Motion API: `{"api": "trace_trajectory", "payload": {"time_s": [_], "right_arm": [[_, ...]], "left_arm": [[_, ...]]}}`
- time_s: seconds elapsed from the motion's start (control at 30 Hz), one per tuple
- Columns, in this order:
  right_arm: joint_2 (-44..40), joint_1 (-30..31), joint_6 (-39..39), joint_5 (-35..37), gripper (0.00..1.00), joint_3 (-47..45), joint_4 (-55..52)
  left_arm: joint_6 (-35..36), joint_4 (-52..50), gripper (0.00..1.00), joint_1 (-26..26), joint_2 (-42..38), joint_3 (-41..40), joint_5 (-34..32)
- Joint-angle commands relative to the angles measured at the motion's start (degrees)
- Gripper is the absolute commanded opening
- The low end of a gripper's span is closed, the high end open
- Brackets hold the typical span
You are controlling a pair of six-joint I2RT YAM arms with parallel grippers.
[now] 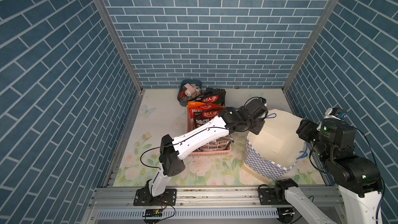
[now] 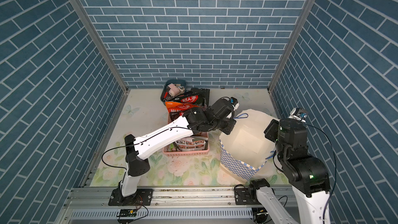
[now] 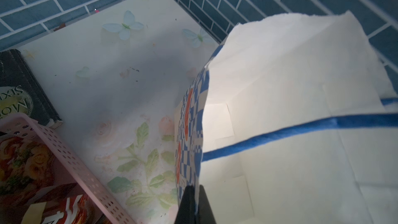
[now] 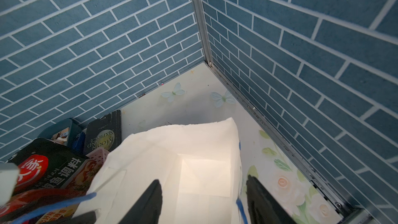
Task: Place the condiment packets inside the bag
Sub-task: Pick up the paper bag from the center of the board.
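Observation:
The blue-and-white checkered bag stands at the right, its white inside facing up. My left gripper is shut on the bag's left rim, one finger on each side of the paper; in both top views it sits at that rim. My right gripper is open across the opposite wall, one finger inside the bag and one outside. Only white paper shows inside. Black and orange-red condiment packets stand in the pink basket.
The pink basket sits left of the bag under my left forearm. A dark teal bin with small items and a dark book stand at the back wall. Brick walls close three sides.

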Motion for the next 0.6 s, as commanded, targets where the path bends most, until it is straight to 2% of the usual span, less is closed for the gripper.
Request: {"api": "trace_trajectory", "payload": {"time_s": [0.0, 0.17, 0.3, 0.57], "right_arm": [[-2.7, 0.2, -1.7, -3.4, 0.65, 0.0, 5.4], [-9.2, 0.2, -4.8, -14.2, 0.65, -2.4, 19.5], [-15.0, 0.2, -5.4, -17.3, 0.65, -6.3, 30.2], [-14.3, 0.2, -4.5, -19.9, 0.65, -7.8, 29.3]], "left_arm": [[-4.9, 11.7, 0.0, 3.8, -6.0, -2.7, 2.8], [-6.6, 18.8, 0.0, 8.1, -9.6, -3.9, 3.5], [-8.1, 23.2, 0.0, 11.5, -11.0, -2.3, 3.0], [-9.9, 28.4, 0.0, 21.5, -11.8, 6.6, 2.7]]}}
